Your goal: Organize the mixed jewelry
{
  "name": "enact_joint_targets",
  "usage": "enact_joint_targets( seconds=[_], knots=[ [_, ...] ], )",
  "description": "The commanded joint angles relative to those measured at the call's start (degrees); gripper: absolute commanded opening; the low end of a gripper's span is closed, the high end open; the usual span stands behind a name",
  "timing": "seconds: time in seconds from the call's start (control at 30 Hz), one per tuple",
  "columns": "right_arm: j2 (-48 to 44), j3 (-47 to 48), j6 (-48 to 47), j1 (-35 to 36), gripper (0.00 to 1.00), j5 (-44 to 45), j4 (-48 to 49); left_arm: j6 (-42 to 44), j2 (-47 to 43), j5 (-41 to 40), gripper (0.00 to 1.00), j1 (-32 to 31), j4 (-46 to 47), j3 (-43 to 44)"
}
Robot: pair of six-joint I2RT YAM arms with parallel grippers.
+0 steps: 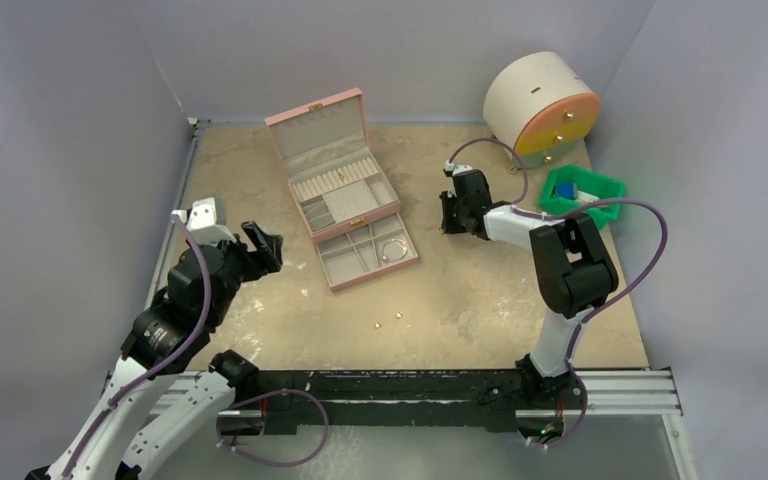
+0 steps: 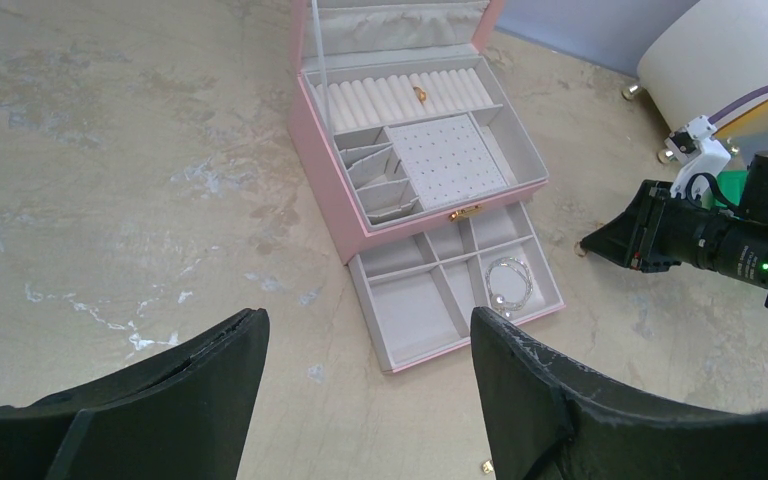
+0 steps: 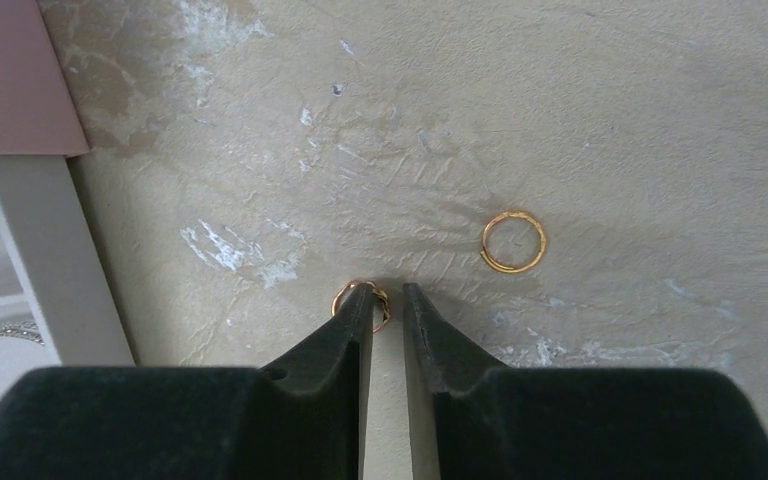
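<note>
In the right wrist view my right gripper (image 3: 387,290) is down at the tabletop with only a narrow gap between its jaws. Its left fingertip lies over a small twisted gold ring (image 3: 383,305), whose edge shows in the gap. A second, plain gold ring (image 3: 513,270) lies free to the right. The pink jewelry box (image 1: 345,180) stands open with its drawer pulled out, and the silvery bracelet (image 2: 509,282) rests in the drawer's right compartment. A gold ring (image 2: 421,94) sits in the ring rolls. Two gold beads (image 1: 377,324) lie on the table. My left gripper (image 2: 368,315) hovers open and empty.
A green bin (image 1: 610,186) with a blue item (image 1: 564,188) sits at the right, behind my right arm. A cream drum with an orange-yellow face (image 1: 540,105) stands at the back right. Grey walls close in the table on three sides.
</note>
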Motion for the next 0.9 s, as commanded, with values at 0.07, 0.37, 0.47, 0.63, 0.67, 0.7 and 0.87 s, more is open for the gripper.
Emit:
enact_joint_targets(
  seconds=[0.07, 0.37, 0.47, 0.63, 0.67, 0.7, 0.87],
  knots=[
    [0.7, 0.3, -2.2, -0.1, 0.19, 1.6, 1.3, 0.6, -0.3, 0.1, 0.73, 0.5, 2.7, 0.0],
    [0.3, -1.4, -2.1, 0.8, 0.16, 1.9, 1.3, 0.7, -0.5, 0.2, 0.73, 0.5, 2.8, 0.0],
    [0.4, -1.7, -2.1, 1.6, 0.16, 3.1, 1.3, 0.6, -0.7, 0.2, 0.73, 0.5, 2.8, 0.0],
    [0.5, -2.1, -1.9, 2.7, 0.12, 4.8, 1.0, 0.7, -0.9, 0.5, 0.73, 0.5, 2.9, -0.1],
    [0.5, -2.2, -1.9, 2.8, 0.1, 5.0, 0.9, 0.7, -1.0, 0.5, 0.73, 0.5, 2.9, -0.1],
    [0.5, -2.3, -1.8, 3.2, 0.08, 5.1, 0.9, 0.7, -1.0, 0.6, 0.73, 0.5, 2.9, 0.0],
    [0.1, -2.9, -1.3, 4.3, 0.0, 5.1, 0.7, 0.8, -1.0, 0.8, 0.73, 0.5, 3.0, 0.0]
  ],
)
